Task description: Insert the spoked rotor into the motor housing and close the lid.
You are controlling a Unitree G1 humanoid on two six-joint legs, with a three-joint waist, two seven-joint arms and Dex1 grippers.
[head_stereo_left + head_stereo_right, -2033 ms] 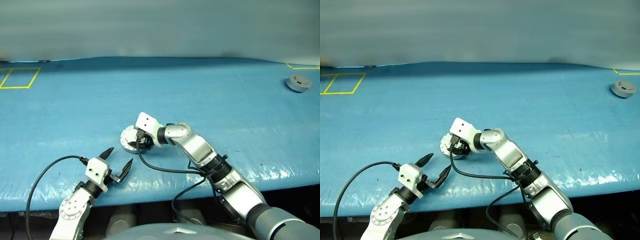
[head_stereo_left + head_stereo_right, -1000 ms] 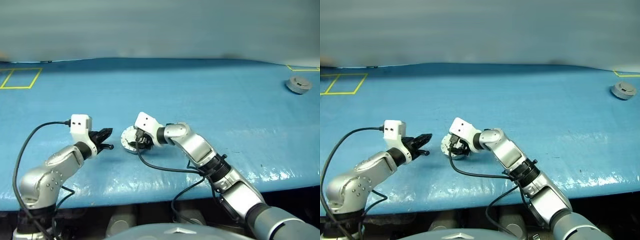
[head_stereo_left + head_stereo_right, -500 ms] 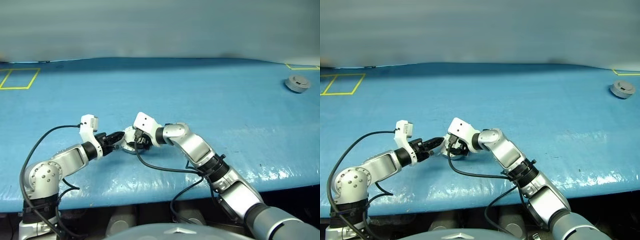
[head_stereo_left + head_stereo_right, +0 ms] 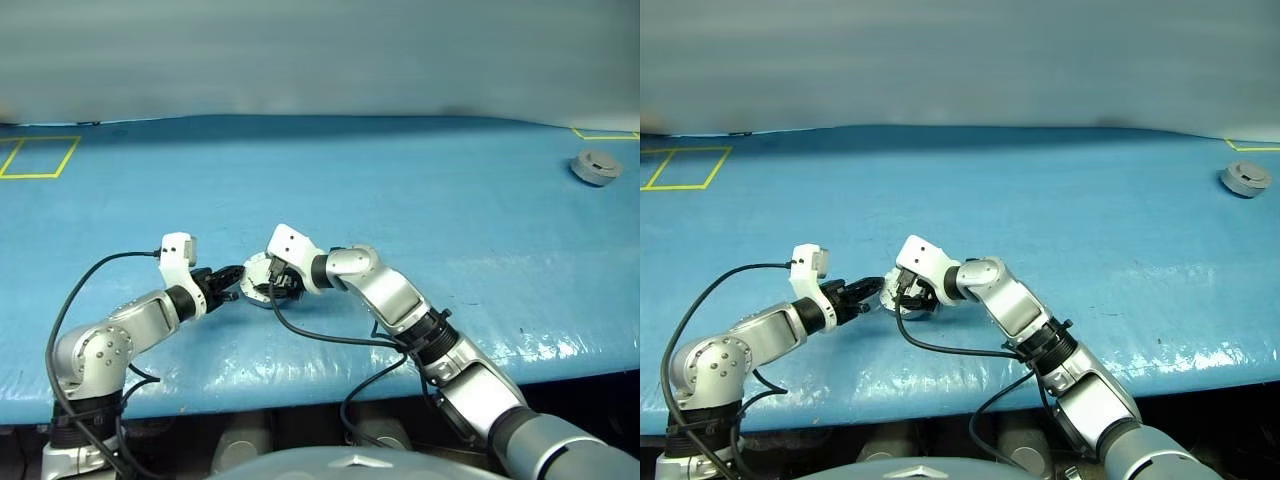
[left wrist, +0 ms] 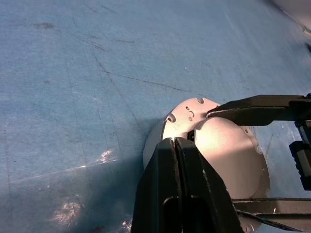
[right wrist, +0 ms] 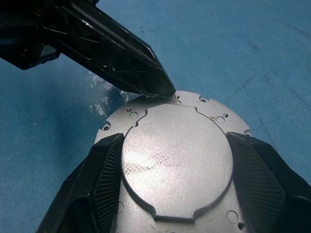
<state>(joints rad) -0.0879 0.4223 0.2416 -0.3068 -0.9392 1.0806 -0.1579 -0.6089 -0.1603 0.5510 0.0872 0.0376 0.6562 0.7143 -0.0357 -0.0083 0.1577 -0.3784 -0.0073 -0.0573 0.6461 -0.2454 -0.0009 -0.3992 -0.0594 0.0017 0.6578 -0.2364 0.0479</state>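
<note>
Lid (image 6: 175,155) sits plain face up on housing, near front of blue table (image 4: 450,200). Our right gripper (image 6: 172,167) straddles lid, fingers wide on its rim. Left gripper (image 5: 176,141) pinched closed, empty, tip at lid edge. We press gently, keep lid level, nudge until seated.

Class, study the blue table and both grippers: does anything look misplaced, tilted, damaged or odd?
One thing stands out: a small grey round part sits alone at the table's far right edge, far from the silver disc that the right gripper straddles and the shut left gripper touches. No damage shows.
</note>
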